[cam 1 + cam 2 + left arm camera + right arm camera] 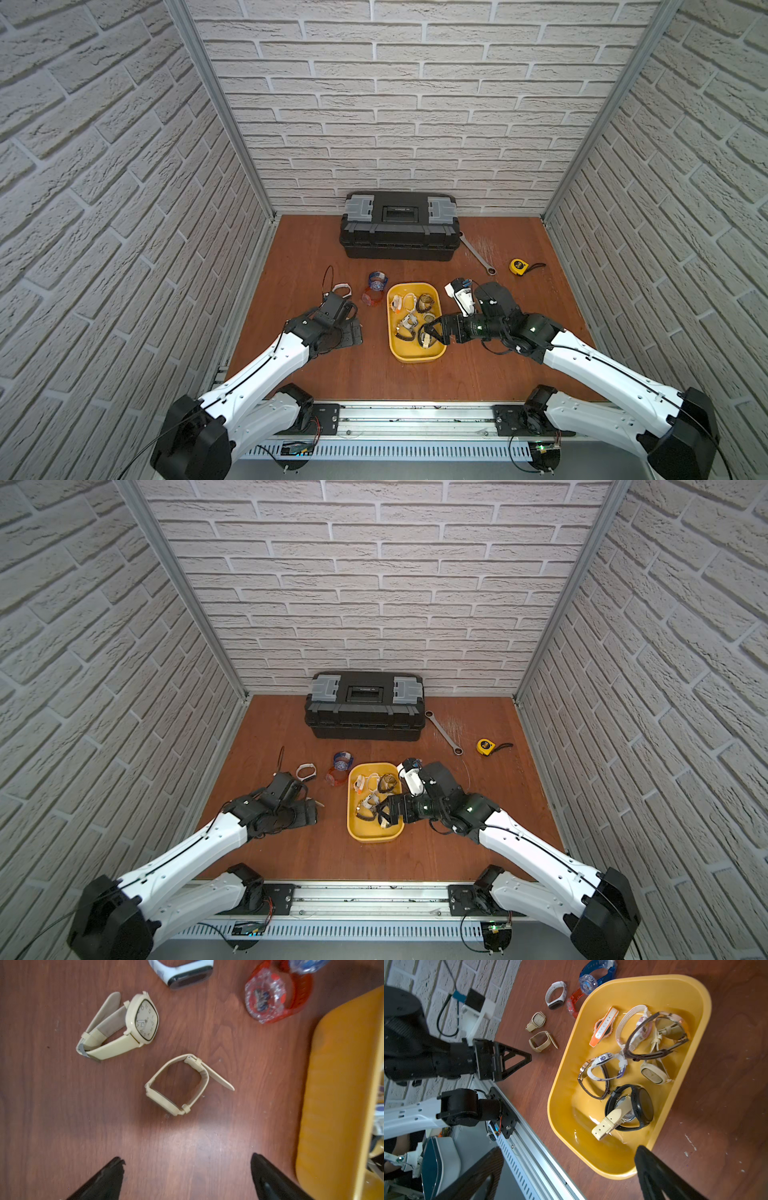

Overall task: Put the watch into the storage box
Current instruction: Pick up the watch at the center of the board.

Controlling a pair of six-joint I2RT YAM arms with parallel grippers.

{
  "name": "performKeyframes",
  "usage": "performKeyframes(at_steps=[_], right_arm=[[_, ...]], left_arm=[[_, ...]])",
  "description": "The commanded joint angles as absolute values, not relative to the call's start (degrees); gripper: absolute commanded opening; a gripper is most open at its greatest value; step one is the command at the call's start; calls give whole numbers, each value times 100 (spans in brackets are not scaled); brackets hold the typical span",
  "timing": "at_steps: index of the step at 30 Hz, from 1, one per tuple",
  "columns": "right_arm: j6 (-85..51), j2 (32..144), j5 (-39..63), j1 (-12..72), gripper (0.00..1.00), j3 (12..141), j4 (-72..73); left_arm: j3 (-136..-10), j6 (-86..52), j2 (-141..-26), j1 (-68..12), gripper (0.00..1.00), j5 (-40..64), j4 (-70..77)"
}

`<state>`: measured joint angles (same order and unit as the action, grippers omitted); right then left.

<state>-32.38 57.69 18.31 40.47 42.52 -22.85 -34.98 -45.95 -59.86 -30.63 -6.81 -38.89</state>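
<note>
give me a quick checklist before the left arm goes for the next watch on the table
1. left jaws open and empty: ok, tips apart with nothing between them in the left wrist view.
2. target in sight: ok, the looped beige watch lies on the table ahead of the left jaws.
3. target free of neighbours: ok, the square-faced beige watch lies apart from it.
4. room in the storage box: ok, bare floor at its near end.
5. way into the box free: not ok, the right jaws, open and empty, hang over its near end in both top views.
</note>
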Motion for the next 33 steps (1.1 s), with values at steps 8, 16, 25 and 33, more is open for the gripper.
performKeyframes(at_steps=[8, 16, 25, 33], right_arm=[[-2754, 5095, 976, 4892, 100, 3962, -2043], [-2660, 4783, 928, 5147, 100, 3798, -1793], [-2471, 4824, 713, 5450, 100, 3836, -1995], [-2470, 4822, 606, 5532, 100, 3793, -1954]], left_arm=[[-4196, -4213, -6537, -2896, 94, -751, -3620], [-4586, -3947, -7504, -2796, 87, -436, -3376], [-4738, -3804, -8575, -2771, 77, -350, -2880], [-4683, -3745, -8943, -2761, 62, -480, -2812]])
